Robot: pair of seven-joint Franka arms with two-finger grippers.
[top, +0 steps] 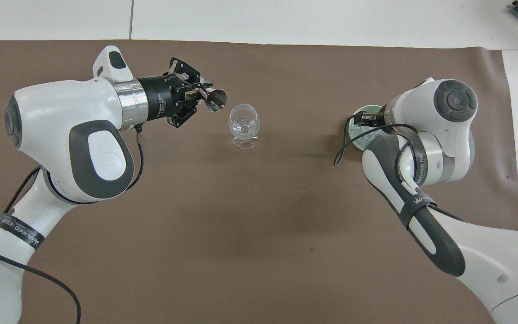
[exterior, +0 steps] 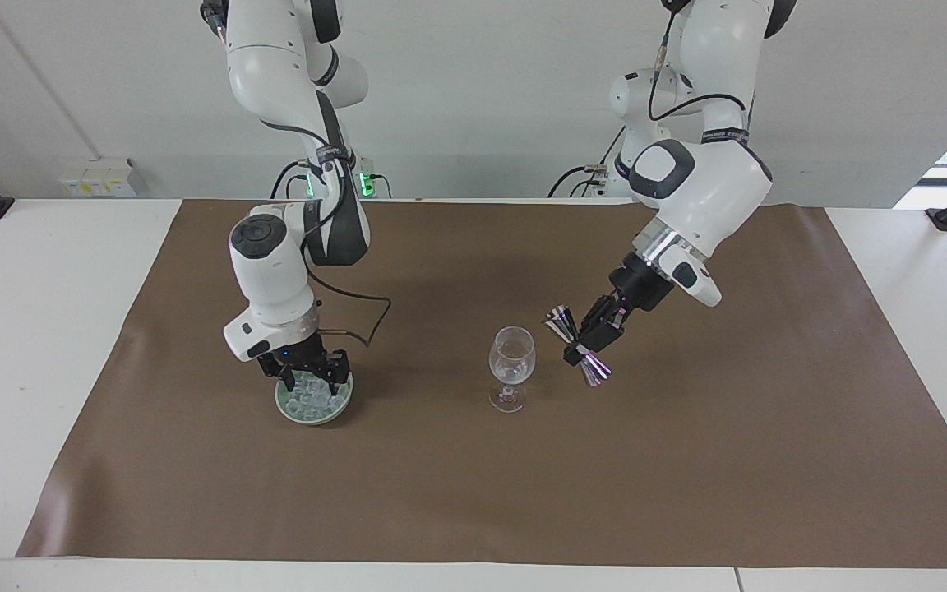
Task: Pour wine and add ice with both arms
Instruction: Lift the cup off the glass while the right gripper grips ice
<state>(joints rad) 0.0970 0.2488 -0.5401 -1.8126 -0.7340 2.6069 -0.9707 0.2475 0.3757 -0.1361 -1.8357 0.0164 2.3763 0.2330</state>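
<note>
A clear stemmed wine glass (exterior: pixel 511 362) stands upright mid-mat; it also shows in the overhead view (top: pixel 243 123). My left gripper (exterior: pixel 587 345) is shut on the waist of a shiny steel jigger (exterior: pixel 560 322). It holds the jigger tilted in the air beside the glass, toward the left arm's end, a little apart from the rim. In the overhead view the jigger's mouth (top: pixel 216 99) faces the glass. My right gripper (exterior: pixel 310 383) is open and points down into a pale green dish (exterior: pixel 313 414) of ice (exterior: pixel 309 400), its fingertips among the cubes. The right arm hides most of the dish (top: pixel 360 110) from overhead.
A brown mat (exterior: pixel 473 493) covers the white table (exterior: pixel 46 329). A black cable (exterior: pixel 371 316) loops through the air from the right arm to its gripper beside the dish. A socket strip with a green light (exterior: pixel 367 182) sits at the table's edge by the robots.
</note>
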